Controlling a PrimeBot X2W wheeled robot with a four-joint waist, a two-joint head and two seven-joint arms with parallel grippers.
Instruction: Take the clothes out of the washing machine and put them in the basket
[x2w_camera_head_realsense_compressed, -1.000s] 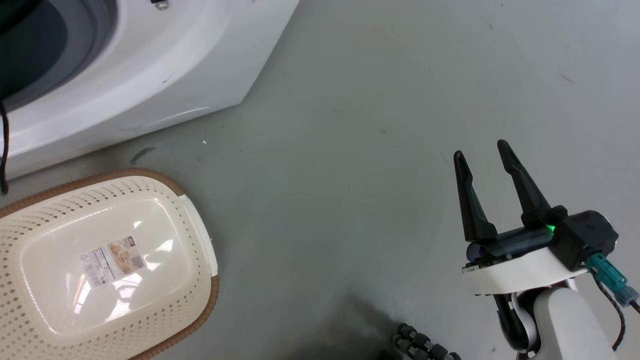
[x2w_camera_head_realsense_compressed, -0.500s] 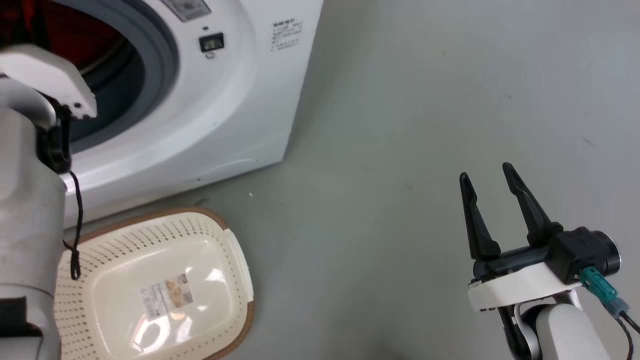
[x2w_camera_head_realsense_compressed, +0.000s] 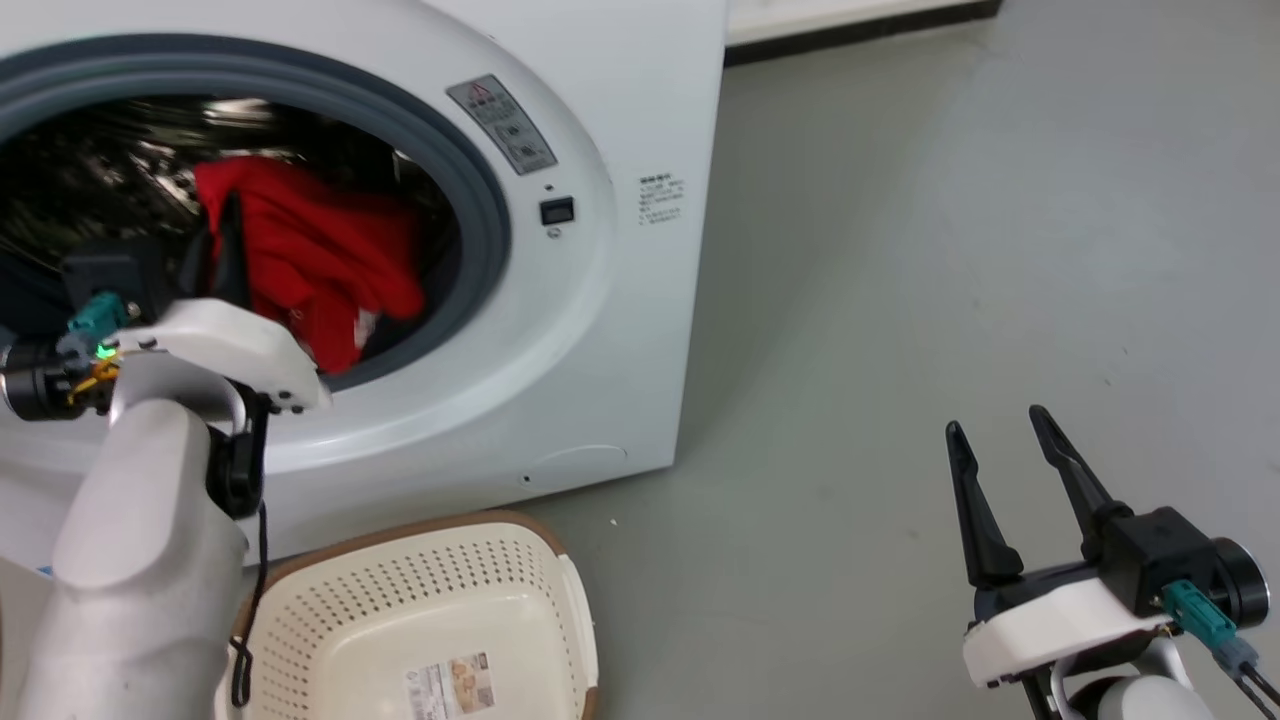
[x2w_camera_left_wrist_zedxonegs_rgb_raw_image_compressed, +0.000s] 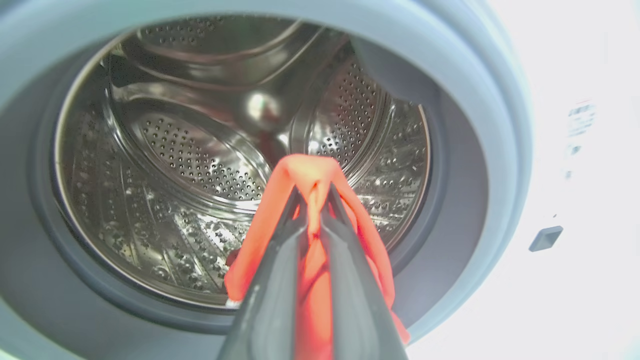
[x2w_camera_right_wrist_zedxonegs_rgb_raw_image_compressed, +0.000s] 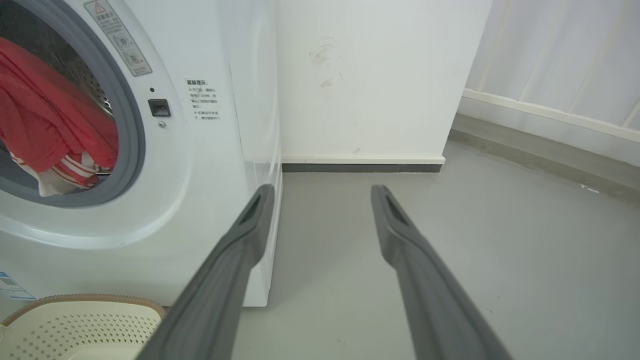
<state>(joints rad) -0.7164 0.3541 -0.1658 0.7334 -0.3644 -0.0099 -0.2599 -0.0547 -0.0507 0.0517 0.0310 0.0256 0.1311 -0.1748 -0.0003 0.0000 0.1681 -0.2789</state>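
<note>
The washing machine (x2w_camera_head_realsense_compressed: 600, 330) stands open, its grey ring (x2w_camera_head_realsense_compressed: 480, 200) around the steel drum (x2w_camera_left_wrist_zedxonegs_rgb_raw_image_compressed: 175, 150). Red clothes (x2w_camera_head_realsense_compressed: 320, 260) hang in the drum's mouth, a white striped part (x2w_camera_right_wrist_zedxonegs_rgb_raw_image_compressed: 55, 177) drooping to the ring. My left gripper (x2w_camera_left_wrist_zedxonegs_rgb_raw_image_compressed: 314, 197) reaches into the opening and is shut on a fold of the red clothes (x2w_camera_left_wrist_zedxonegs_rgb_raw_image_compressed: 310, 170); in the head view one of its dark fingers (x2w_camera_head_realsense_compressed: 228, 245) lies against the fabric. The cream basket (x2w_camera_head_realsense_compressed: 440, 620) sits on the floor below the opening, nothing in it but the label. My right gripper (x2w_camera_head_realsense_compressed: 1000, 430) hovers open over the floor at the lower right, well away from both.
Grey floor (x2w_camera_head_realsense_compressed: 900, 250) stretches right of the washer. A white wall with a dark skirting (x2w_camera_right_wrist_zedxonegs_rgb_raw_image_compressed: 360, 168) stands behind it. My left forearm (x2w_camera_head_realsense_compressed: 140, 560) overlaps the basket's left side in the head view.
The head camera has tilted up, so the drum and the red clothes now show. My left arm has come into view with its gripper at the drum's mouth. The right gripper stays open.
</note>
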